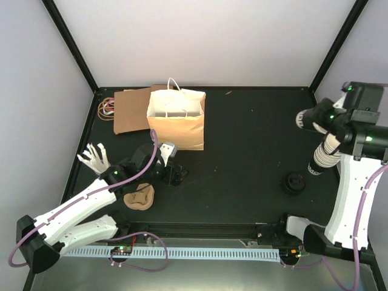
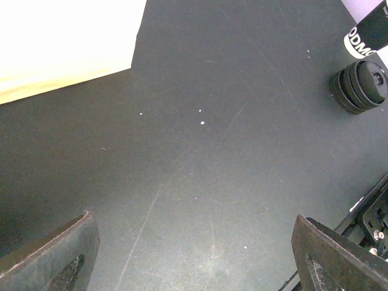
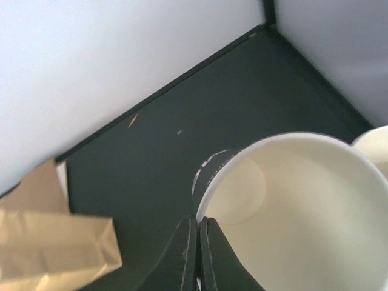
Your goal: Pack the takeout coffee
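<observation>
The small dark round thing is a pile of black cup lids. It sits on the black worktop (image 1: pixel 242 145), on the right side and toward the front. From the left wrist view it looks like it has rings around it, as it is a few lids piled up. Nothing is holding it.

Near it, a bit further back and to the right, stands a stack of paper cups (image 1: pixel 324 157). The stack and the lids do not touch.

Above the stack, the right tool (image 3: pixel 197 242) is closed tight. Its two fingers pinch the rim of a paper cup (image 3: pixel 297 212). This cup has no lid. It is cream inside and dark outside, and it is up in the air and tipped over on its side.

The left tool (image 2: pixel 194 254) is far from the lids, in the left middle of the worktop. It is open wide and has hold of nothing. Only bare worktop shows between its fingers.

Just behind the left tool stands a brown paper bag (image 1: pixel 176 121) with its top open. A flat brown card (image 1: pixel 129 112) lies next to the bag on its left. Some rubber bands (image 1: pixel 107 106) lie in the back left corner.

A brown pulp tray (image 1: pixel 139 196) lies near the front on the left, beside the left arm. Some white pointy things (image 1: pixel 94 159) lie at the left edge. I cannot tell what they are.
</observation>
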### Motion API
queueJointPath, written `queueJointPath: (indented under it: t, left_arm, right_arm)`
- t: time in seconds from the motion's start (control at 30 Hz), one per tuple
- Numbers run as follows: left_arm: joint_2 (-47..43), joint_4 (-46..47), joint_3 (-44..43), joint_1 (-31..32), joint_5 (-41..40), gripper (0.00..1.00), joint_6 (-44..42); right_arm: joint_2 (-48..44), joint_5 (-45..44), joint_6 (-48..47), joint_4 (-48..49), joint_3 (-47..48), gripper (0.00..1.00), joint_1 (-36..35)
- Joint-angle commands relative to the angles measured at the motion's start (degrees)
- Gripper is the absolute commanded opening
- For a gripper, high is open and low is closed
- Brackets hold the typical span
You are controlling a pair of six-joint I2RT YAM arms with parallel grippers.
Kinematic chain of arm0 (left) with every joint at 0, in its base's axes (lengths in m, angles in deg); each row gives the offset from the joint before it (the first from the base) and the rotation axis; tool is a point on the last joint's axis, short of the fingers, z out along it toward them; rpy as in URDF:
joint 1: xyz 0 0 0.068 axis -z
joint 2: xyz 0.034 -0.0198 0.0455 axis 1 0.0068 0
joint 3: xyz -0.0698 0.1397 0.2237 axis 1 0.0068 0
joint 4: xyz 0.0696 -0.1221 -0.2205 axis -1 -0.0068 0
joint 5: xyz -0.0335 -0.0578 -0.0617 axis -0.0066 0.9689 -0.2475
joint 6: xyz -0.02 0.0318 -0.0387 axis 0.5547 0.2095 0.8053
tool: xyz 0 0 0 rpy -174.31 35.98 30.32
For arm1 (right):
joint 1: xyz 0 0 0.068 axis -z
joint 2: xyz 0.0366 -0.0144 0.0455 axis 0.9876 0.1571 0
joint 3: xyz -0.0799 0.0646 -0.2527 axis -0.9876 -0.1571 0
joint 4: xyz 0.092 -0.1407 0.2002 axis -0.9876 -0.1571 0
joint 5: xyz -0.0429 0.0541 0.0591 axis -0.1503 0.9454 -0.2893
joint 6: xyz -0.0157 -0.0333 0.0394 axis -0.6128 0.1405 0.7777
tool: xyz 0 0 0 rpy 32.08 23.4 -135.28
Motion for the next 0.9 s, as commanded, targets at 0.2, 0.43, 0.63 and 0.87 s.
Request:
queueJointPath:
  t: [0.2, 0.43, 0.63, 0.87]
  left_arm:
    - [-0.5, -0.5, -3.7, 0.2, -0.6, 0.89, 0.0]
    - [-0.3, 0.0, -3.6, 0.2, -0.8, 0.9, 0.1]
    - [-0.1, 0.2, -3.8, 0.1, -1.4, 0.9, 0.0]
    - [0.0, 0.1, -3.6, 0.1, -1.9, 0.9, 0.5]
  right_arm:
    - [-12.0, 2.5, 0.4, 14.7, -27.8, 0.01, -16.7]
    - [-14.3, -3.2, 3.4, 20.7, -45.9, 0.01, -30.4]
    - [-13.2, -6.1, 3.9, 25.1, -52.7, 0.01, -39.2]
    - [-6.3, -15.8, 6.7, 22.1, -52.2, 0.01, -47.7]
